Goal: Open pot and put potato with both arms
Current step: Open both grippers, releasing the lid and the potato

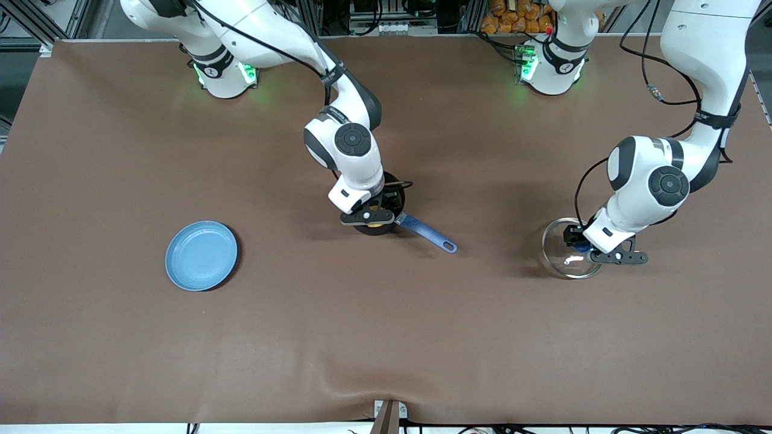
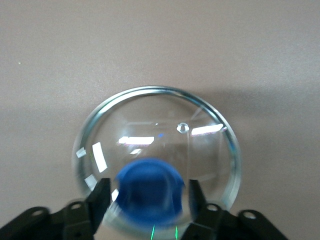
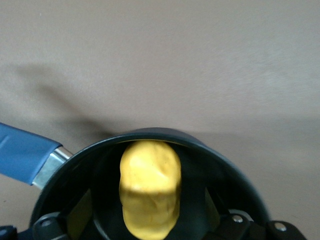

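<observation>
The black pot [image 1: 389, 196] with its blue handle [image 1: 426, 232] stands mid-table with its lid off. The yellow potato [image 3: 150, 192] lies inside it and shows in the front view [image 1: 375, 225] too. My right gripper [image 1: 373, 217] hangs over the pot's mouth, open, its fingers [image 3: 80, 216] well apart on either side of the potato. The glass lid [image 1: 558, 253] lies on the table toward the left arm's end. My left gripper [image 1: 578, 244] is at its blue knob [image 2: 150, 192], fingers [image 2: 101, 196] open with small gaps beside the knob.
A flat light-blue plate [image 1: 201, 255] lies on the brown table toward the right arm's end, nearer the front camera than the pot. A mount [image 1: 388, 416] sits at the table's front edge.
</observation>
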### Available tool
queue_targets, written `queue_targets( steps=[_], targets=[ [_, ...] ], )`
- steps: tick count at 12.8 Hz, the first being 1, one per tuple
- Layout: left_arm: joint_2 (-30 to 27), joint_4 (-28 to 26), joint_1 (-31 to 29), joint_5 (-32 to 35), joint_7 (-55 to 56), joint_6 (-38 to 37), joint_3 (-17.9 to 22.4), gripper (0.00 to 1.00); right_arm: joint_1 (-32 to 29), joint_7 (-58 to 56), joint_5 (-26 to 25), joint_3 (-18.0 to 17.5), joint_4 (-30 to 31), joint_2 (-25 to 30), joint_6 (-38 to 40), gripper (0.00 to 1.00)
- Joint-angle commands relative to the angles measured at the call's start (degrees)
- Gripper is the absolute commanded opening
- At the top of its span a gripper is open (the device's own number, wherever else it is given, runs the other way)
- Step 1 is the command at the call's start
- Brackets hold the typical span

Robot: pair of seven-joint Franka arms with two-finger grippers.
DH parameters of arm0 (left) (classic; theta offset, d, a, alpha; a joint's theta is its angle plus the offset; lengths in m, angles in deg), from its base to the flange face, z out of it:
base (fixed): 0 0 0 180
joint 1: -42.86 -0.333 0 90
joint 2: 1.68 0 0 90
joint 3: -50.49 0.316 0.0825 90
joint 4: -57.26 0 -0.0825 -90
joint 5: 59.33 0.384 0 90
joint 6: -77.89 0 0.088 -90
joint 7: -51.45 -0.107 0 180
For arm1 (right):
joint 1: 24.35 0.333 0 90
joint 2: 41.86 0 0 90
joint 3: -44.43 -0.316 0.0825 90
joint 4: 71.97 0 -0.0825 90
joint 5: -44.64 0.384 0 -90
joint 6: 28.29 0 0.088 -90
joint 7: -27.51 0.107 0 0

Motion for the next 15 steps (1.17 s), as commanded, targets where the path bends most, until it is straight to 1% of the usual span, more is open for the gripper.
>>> queue_targets(
  steps=[1, 2, 4, 6, 8, 11, 13, 15],
  targets=[
    [-2.55, 0.12, 0.01, 0.26, 0.21, 0.52, -0.89, 1.00, -1.98, 0.75, -0.97, -0.35, -1.73, 5.48, 10.57, 1.00],
    [-3.25, 1.78, -0.07, 0.26, 0.56, -0.44, -2.03, 1.00, -2.77, 0.75, -0.79, -0.44, -2.52, 7.24, 14.44, 1.00],
    [-5.18, 6.60, 0.02, 0.26, 0.57, -6.66, -2.22, 1.00, -5.66, 0.40, -0.79, -0.27, -2.79, 10.84, 19.56, 1.00],
    [-7.11, 13.54, 0.02, 0.26, 0.57, -15.78, -3.09, 1.00, -12.24, -3.88, -0.79, -0.35, -2.79, 14.62, 21.94, 1.00],
    [-10.19, 20.65, -0.07, 0.17, 1.62, -24.32, -4.06, 1.00, -18.57, -9.77, -0.70, -0.44, -2.79, 17.17, 22.12, 1.00],
    [-11.26, 32.87, -0.25, -0.53, 2.15, -38.20, -4.15, 1.00, -25.26, -20.32, -0.61, -0.35, -2.79, 20.07, 25.54, 1.00],
    [-11.52, 37.11, -0.42, -1.50, 2.15, -44.20, -4.32, 1.00, -28.87, -25.50, -0.53, -0.44, -2.18, 22.62, 28.17, 1.00],
    [-12.75, 38.44, -0.34, -1.67, 2.15, -45.27, -4.24, 1.00, -31.51, -30.17, 0.52, -0.44, -1.48, 25.78, 31.42, 1.00]
  ],
)
